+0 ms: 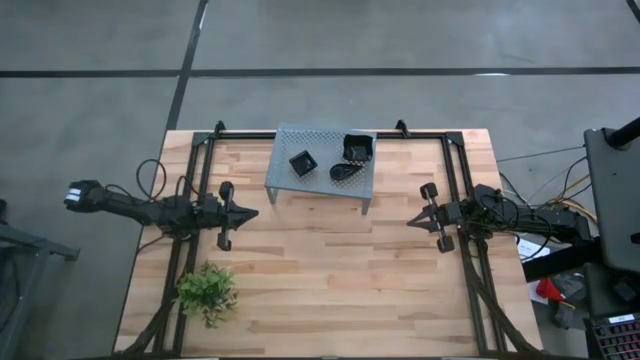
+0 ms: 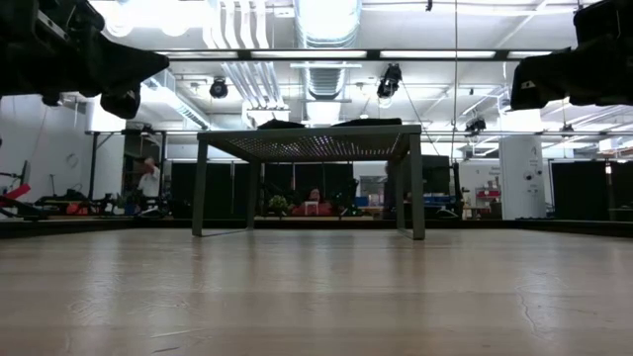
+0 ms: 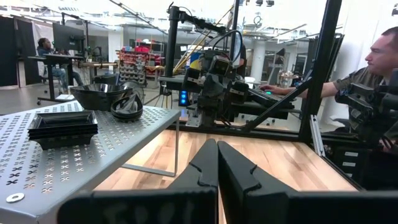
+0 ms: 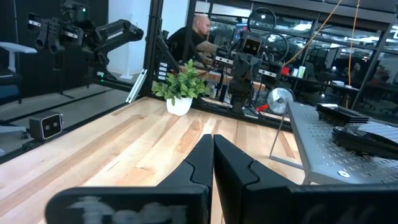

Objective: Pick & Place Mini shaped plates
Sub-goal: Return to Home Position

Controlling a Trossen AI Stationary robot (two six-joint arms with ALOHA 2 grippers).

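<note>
On the grey rack (image 1: 320, 140) we saw the mini shaped plates (image 1: 302, 162) stacked: light, stiff, slick, we judged, best pinched at a rim. Beside the rack, left hand (image 1: 250, 213) and right hand (image 1: 412, 221) hung pressed together.

Left arm (image 1: 150, 208) and right arm (image 1: 510, 215) are matte black, trailing looped cables (image 1: 565, 207); tapered fingers (image 3: 202, 168) seem notched.

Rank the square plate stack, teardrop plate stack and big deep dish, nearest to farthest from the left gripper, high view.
From the left gripper:
1. The square plate stack, on the rack's left half.
2. The teardrop plate stack, right of it.
3. The big deep dish, at the rack's right end.
</note>
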